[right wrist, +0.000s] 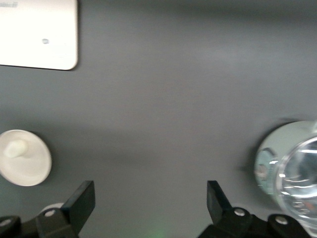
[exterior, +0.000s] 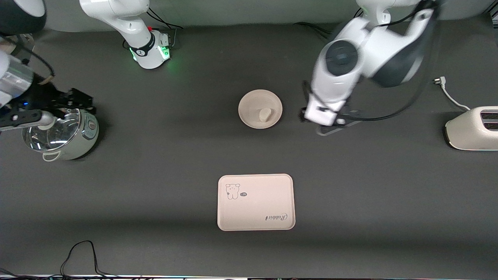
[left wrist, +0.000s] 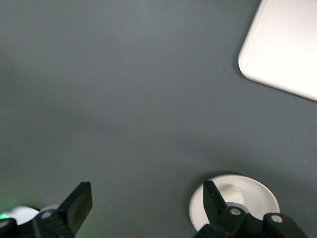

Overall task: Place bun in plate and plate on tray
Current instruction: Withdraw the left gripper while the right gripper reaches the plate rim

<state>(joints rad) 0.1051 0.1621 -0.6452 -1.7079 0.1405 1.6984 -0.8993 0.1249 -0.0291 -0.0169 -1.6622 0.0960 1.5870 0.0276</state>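
The round cream plate point(exterior: 253, 103) lies mid-table with the small off-white bun point(exterior: 265, 114) in it. The rectangular Rabbit tray point(exterior: 255, 202) lies nearer the front camera than the plate, with nothing on it. My left gripper point(exterior: 328, 124) hovers over bare table beside the plate, toward the left arm's end, open and empty. In the left wrist view point(left wrist: 146, 201) the plate point(left wrist: 252, 196) sits by one finger and a corner of the tray point(left wrist: 285, 47) shows. My right gripper point(right wrist: 148, 203) is open and empty, up by the pot; its view shows the plate point(right wrist: 27, 166), the bun point(right wrist: 15, 148) and the tray point(right wrist: 37, 32).
A pale electric pot point(exterior: 62, 134) stands at the right arm's end, also in the right wrist view point(right wrist: 292, 168). A white toaster point(exterior: 472, 128) with a loose plug and cord point(exterior: 447, 93) stands at the left arm's end. Cables lie along the table's edges.
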